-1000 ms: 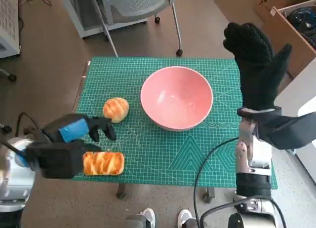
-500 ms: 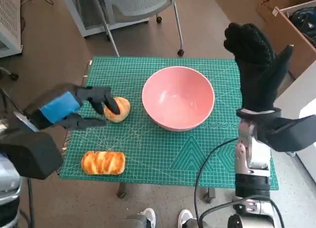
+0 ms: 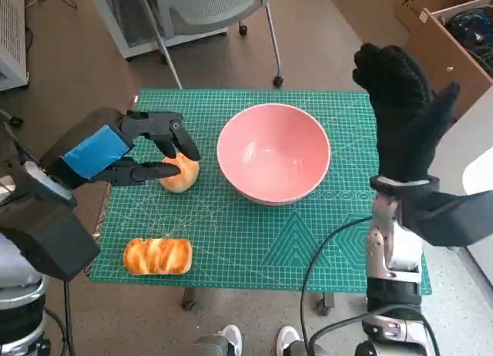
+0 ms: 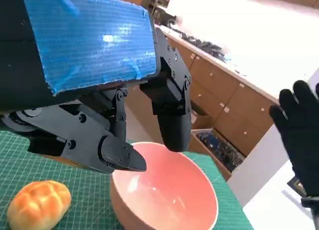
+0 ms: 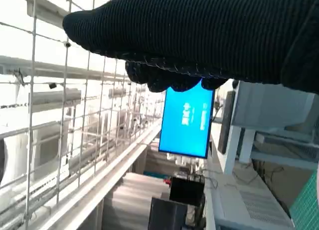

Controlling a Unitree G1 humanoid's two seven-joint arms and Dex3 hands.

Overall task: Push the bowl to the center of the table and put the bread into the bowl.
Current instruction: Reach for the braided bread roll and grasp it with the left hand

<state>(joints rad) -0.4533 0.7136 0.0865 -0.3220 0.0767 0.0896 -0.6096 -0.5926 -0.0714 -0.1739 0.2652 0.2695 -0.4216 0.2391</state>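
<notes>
A pink bowl (image 3: 273, 152) stands near the middle of the green cutting mat (image 3: 262, 233); it also shows in the left wrist view as the bowl (image 4: 169, 190). A round bread roll (image 3: 181, 173) lies just left of it, seen too as the roll (image 4: 37, 202). My left hand (image 3: 135, 152) hovers over the roll with its fingers (image 4: 172, 105) spread apart above it, holding nothing. A long braided bread (image 3: 158, 256) lies at the mat's near left. My right hand (image 3: 400, 109) is raised upright at the right of the bowl, fingers extended, empty.
An office chair's legs and castors (image 3: 262, 32) stand beyond the table's far edge. An open drawer (image 3: 451, 40) sits at the far right. A black cable (image 3: 323, 252) runs over the mat's near right. Shoes (image 3: 227, 340) show below the near edge.
My left hand has risen from beside the braided bread and moved forward and right, now over the round roll. The right hand stays raised.
</notes>
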